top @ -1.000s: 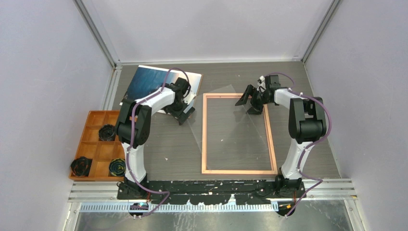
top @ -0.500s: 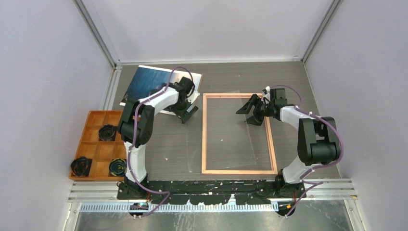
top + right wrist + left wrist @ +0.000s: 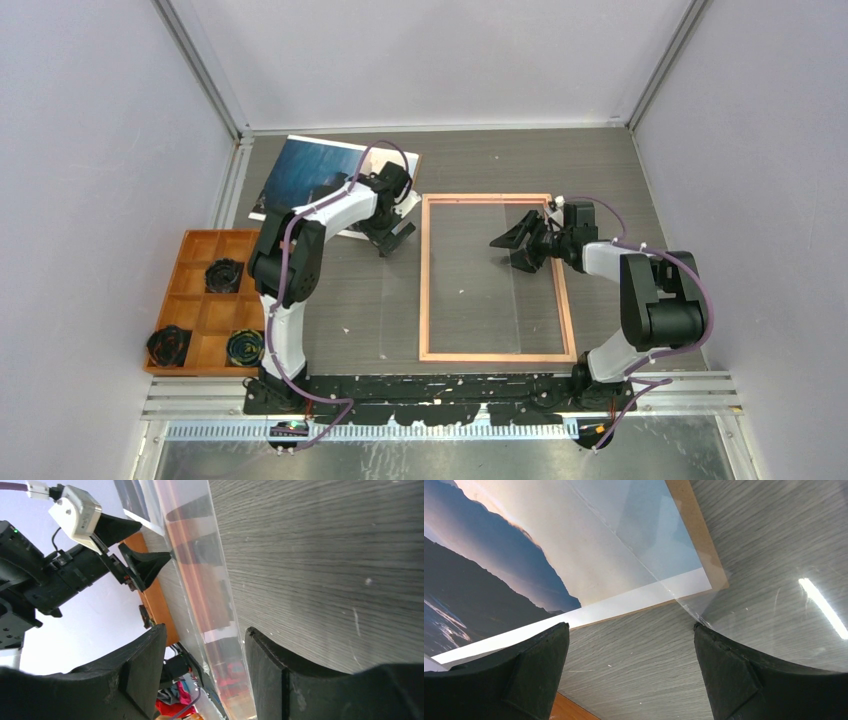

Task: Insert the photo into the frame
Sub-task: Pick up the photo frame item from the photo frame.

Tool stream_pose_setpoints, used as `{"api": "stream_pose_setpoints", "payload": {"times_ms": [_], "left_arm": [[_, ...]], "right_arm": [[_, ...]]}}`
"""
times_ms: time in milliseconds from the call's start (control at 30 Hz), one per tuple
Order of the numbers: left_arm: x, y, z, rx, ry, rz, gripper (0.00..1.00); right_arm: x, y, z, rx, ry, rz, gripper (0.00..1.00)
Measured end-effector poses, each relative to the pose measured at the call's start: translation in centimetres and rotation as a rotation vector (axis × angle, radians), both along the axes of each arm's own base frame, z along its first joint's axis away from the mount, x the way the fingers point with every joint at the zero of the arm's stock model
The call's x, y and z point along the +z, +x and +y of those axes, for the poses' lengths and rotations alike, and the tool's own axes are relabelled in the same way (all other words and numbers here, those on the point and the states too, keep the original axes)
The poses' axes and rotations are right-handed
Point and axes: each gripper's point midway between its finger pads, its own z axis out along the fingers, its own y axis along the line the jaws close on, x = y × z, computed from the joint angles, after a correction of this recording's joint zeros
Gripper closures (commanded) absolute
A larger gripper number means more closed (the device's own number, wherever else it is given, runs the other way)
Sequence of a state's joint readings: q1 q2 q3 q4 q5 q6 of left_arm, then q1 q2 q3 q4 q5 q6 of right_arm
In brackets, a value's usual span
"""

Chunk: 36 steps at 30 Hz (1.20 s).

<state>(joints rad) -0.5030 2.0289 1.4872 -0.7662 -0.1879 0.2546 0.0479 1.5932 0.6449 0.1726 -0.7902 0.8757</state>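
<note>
Since a second ago the right gripper has slid inward from the far right corner of the frame, its jaws narrowing. They are not yet together, and they straddle the edge of the clear pane. The pane seems, though faintly seen, to lie shifted left across the frame.

The pane should sit square inside the rails before the right gripper lets it go.

The photo rests face up on a brown board at the counter's far left. The left gripper hangs spread and empty at the photo's corner.

The right elbow is folded and its forearm is low, while the left arm is stretched forward with its wrist tipped down.
</note>
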Motion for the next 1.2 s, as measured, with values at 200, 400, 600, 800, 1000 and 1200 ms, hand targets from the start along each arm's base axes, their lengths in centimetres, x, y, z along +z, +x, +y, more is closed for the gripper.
{"api": "stream_pose_setpoints", "payload": {"times_ms": [200, 400, 600, 800, 1000, 1200], "left_arm": [[0.0, 0.1, -0.2, -0.034, 0.007, -0.001, 0.0], [0.0, 0.0, -0.3, -0.052, 0.007, 0.001, 0.0], [-0.1, -0.5, -1.3, -0.075, -0.041, 0.03, 0.0], [-0.2, -1.5, -2.4, -0.095, -0.087, 0.068, 0.0], [-0.3, -2.7, -2.7, -0.097, -0.113, 0.124, 0.0], [0.9, -3.0, -4.3, -0.089, -0.19, 0.153, 0.0]], "right_arm": [[0.2, 0.1, 0.9, 0.025, 0.033, -0.011, 0.59], [-0.2, -0.2, 0.6, 0.026, -0.01, 0.022, 0.99], [3.0, -0.2, -0.7, -0.01, -0.144, -0.048, 0.99], [6.3, -0.2, -2.2, -0.032, -0.253, -0.15, 0.99], [5.2, -1.5, -3.2, 0.008, -0.35, -0.11, 0.99], [6.1, -2.1, -5.6, 0.046, -0.527, -0.102, 0.99]]}}
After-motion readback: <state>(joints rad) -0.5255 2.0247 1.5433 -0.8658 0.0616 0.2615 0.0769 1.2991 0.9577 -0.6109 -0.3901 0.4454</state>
